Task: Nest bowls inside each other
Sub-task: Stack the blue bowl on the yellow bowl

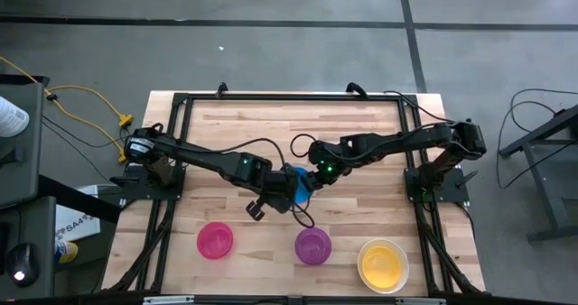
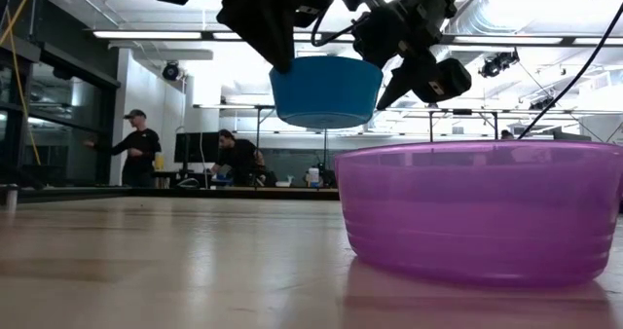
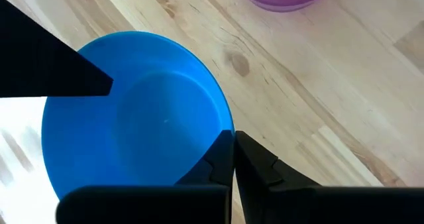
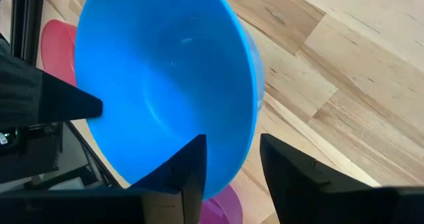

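A blue bowl hangs in the air above the table's middle, mouth up. My left gripper is shut on its rim on the side toward the table's left. My right gripper stands open at the opposite rim, one finger inside the bowl and one outside. A pinkish-red bowl, a purple bowl and a yellow bowl stand on their bases along the near edge. The yellow one sits inside a larger white bowl. My left gripper pinches the blue bowl's rim with one finger inside the bowl and one outside. The fingers slant down from above, from the table's left side. The bowl hangs about level, upright, clear of the table. My right gripper straddles the rim; whether a finger touches it, I cannot tell.
The wooden tabletop is bare toward its far edge. A black frame runs round the table. In the low view the purple bowl stands close in front, and people show in the room behind.
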`<state>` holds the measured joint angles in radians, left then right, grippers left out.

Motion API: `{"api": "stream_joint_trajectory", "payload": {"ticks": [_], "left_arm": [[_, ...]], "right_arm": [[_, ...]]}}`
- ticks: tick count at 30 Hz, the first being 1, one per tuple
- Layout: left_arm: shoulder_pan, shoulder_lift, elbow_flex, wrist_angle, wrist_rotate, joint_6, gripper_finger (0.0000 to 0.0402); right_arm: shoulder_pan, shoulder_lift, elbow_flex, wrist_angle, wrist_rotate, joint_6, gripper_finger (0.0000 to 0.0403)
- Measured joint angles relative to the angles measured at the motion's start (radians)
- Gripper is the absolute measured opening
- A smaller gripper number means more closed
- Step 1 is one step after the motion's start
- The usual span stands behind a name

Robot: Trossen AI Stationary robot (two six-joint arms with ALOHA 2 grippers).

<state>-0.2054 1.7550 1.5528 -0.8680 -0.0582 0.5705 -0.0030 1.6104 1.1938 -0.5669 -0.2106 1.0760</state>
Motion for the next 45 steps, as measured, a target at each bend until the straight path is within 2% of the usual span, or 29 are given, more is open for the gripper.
{"api": "stream_joint_trajectory", "payload": {"ticks": [7, 18, 30, 37, 45], "left_arm": [[0.0, 0.0, 0.0, -0.002, 0.026, 0.0, 0.0], [0.0, 0.0, 0.0, -0.002, 0.052, 0.0, 0.0], [0.0, 0.0, 0.0, 0.001, 0.052, 0.001, 0.0014], [0.0, 0.0, 0.0, 0.015, 0.094, 0.028, 0.0042], [0.0, -0.007, 0.0, 0.031, 0.082, 0.067, 0.0061]], "right_arm": [[0.0, 0.0, 0.0, -0.002, -0.006, 0.0, 0.0129], [0.0, 0.0, 0.0, -0.005, -0.005, 0.0, 0.0059], [-0.001, 0.0, 0.0, -0.006, 0.002, -0.007, 0.0009], [0.0, 0.0, -0.001, 0.0, -0.024, -0.033, 0.0005], [0.0, -0.002, -0.001, 0.0, -0.053, -0.041, 0.0004]]}}
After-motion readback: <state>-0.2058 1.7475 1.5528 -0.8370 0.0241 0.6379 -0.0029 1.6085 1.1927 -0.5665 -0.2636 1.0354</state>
